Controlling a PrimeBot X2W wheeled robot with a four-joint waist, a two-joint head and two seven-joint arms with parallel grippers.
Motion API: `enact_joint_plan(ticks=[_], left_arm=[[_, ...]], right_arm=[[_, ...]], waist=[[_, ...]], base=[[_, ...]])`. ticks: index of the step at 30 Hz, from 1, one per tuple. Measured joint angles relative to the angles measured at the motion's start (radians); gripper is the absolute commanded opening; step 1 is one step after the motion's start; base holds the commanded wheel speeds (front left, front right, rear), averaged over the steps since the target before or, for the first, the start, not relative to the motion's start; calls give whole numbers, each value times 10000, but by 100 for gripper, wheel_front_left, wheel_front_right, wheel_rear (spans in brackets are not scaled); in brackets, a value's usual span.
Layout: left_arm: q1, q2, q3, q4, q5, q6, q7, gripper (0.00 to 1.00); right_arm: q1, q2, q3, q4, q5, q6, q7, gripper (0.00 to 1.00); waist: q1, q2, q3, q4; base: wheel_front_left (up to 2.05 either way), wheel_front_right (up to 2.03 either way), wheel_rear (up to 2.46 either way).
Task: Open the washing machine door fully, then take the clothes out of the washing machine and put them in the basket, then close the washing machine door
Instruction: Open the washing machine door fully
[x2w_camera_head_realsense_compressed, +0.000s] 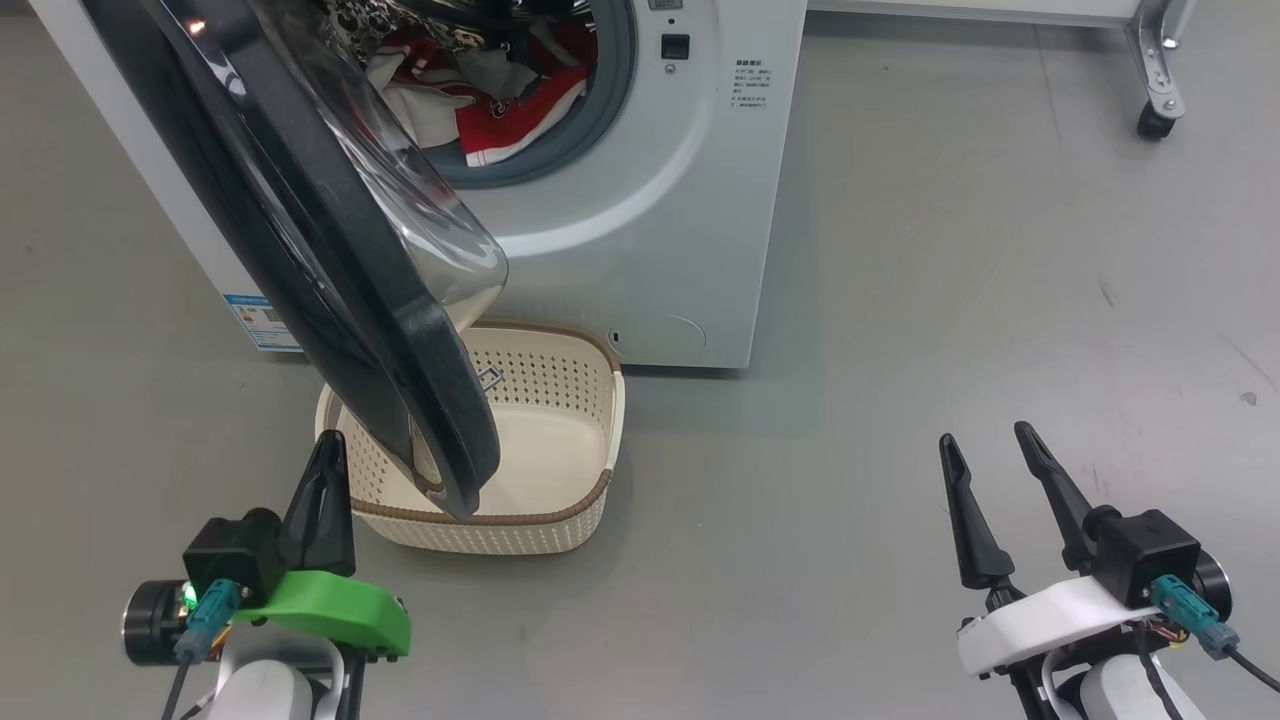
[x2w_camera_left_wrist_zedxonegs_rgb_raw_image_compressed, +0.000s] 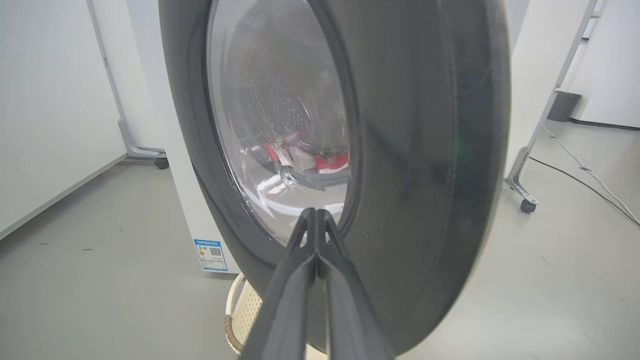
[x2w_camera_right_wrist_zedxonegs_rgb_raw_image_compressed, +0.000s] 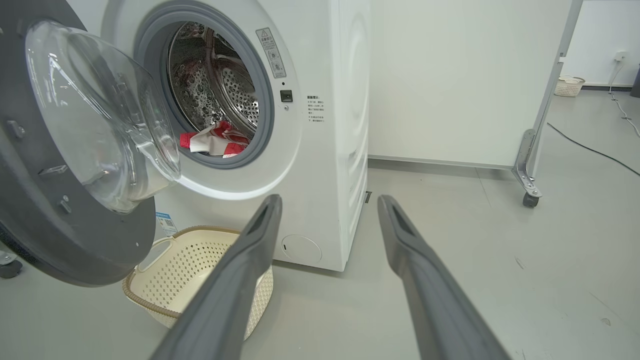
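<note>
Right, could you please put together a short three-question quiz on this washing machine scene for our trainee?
1. True or false: the washing machine door stands open.
2. Which gripper is shut? A left, B right.
3. Fill in: the clothes lie inside the ___, not the basket.
Key: 1 true. 2 A: the left gripper is shut, the right gripper open. 3 washing machine.

smooth grey floor (x2w_camera_head_realsense_compressed: 950, 300), plain white wall (x2w_camera_right_wrist_zedxonegs_rgb_raw_image_compressed: 450, 75), a metal frame on castors (x2w_camera_right_wrist_zedxonegs_rgb_raw_image_compressed: 529, 180), black cable (x2w_camera_right_wrist_zedxonegs_rgb_raw_image_compressed: 590, 148).
</note>
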Motion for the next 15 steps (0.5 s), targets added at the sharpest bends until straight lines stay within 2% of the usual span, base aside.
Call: enact_joint_plan(ticks=[11, 15], left_arm=[[-58, 13, 322, -581, 40, -69, 0, 0], [-401, 215, 581, -1058, 121, -82, 0, 0]], right_arm=[[2, 188, -96, 65, -105, 151, 0, 100], [2, 255, -132, 81, -140, 163, 0, 100]], waist=[[0, 0, -87, -5], [0, -1, -122, -10]], base=[[0, 0, 0], [0, 0, 0]])
